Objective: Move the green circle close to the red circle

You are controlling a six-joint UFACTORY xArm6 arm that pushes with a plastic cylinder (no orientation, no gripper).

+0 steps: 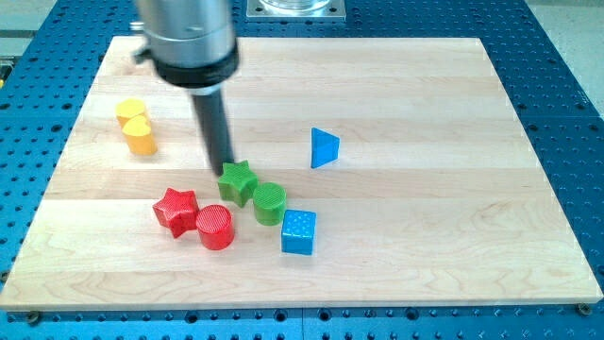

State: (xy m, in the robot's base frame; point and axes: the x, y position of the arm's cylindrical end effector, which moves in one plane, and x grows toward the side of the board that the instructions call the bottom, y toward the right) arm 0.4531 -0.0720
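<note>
The green circle stands on the wooden board, just right of the green star and touching it. The red circle lies to the lower left of the green circle, a small gap apart, beside the red star. My tip is at the top left edge of the green star, touching or nearly touching it, up and left of the green circle.
A blue cube sits just right of and below the green circle. A blue triangle lies toward the view's right of centre. A yellow heart-like block lies at the view's left.
</note>
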